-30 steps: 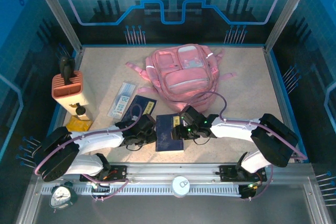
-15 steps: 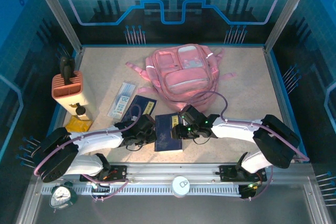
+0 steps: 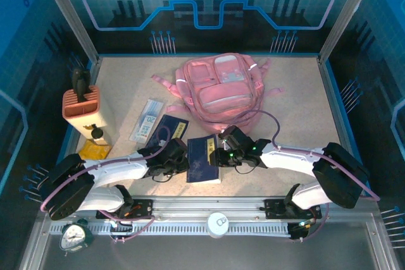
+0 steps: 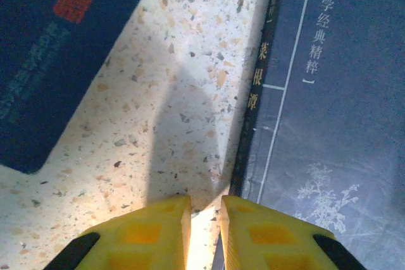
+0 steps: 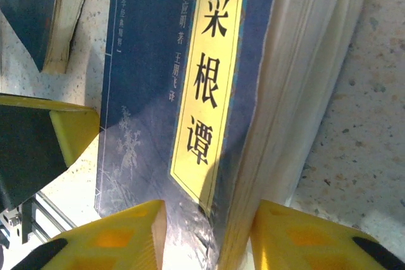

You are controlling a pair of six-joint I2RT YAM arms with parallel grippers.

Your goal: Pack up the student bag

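Right, the pink student bag (image 3: 218,86) lies flat at upper centre of the overhead frame on the speckled worktop (image 3: 297,112), its lower edge close to the right arm. Below it, at lower centre, a dark blue book (image 3: 204,159) with a yellow title strip sits between the 2 arms. The right end effector (image 5: 209,222) has its yellow fingers either side of the book's edge, cover on 1 side, pages on the other; clamped or not, I cannot tell. The left end effector (image 4: 204,219) is pinched nearly closed on nothing, just beside that book's spine. A 2nd dark book (image 3: 169,129) lies up and left. An orange ribbed box (image 3: 82,109) stands far left.
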